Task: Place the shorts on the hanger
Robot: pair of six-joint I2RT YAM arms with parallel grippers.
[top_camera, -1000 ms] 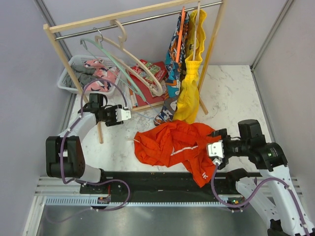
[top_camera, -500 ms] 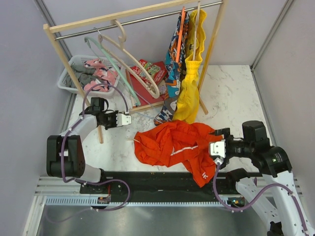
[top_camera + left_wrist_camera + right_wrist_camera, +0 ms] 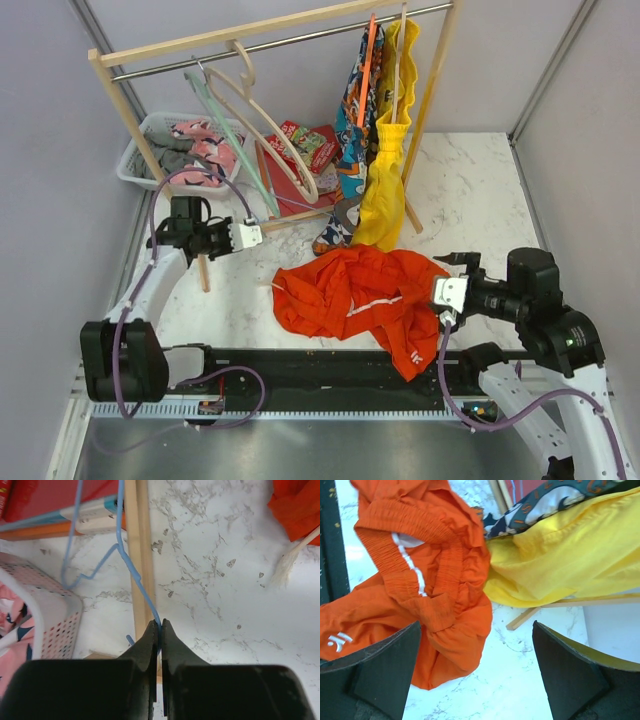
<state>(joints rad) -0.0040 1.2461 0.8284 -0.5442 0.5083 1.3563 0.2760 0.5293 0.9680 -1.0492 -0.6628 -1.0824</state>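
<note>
The orange-red shorts (image 3: 350, 290) lie crumpled on the marble near the front edge. They fill the left of the right wrist view (image 3: 430, 575). My right gripper (image 3: 441, 292) stands wide open just right of them, with nothing between its fingers (image 3: 477, 626). The thin light-blue hanger (image 3: 134, 572) runs across the rack's wooden foot rail. My left gripper (image 3: 160, 626) is shut on its wire. Seen from above, that gripper (image 3: 260, 232) sits by the rack's left post, and the wire shows as a thin line there.
A wooden clothes rack (image 3: 150, 150) stands at the back with beige hangers (image 3: 280, 140) and a teal hanger (image 3: 225, 115). A yellow garment (image 3: 385, 180) and a patterned garment (image 3: 352, 110) hang at its right. A white basket (image 3: 140, 150) of clothes sits back left.
My left gripper has closed onto the blue hanger wire, and has risen a little. The right arm has drawn a little to the right, still open.
</note>
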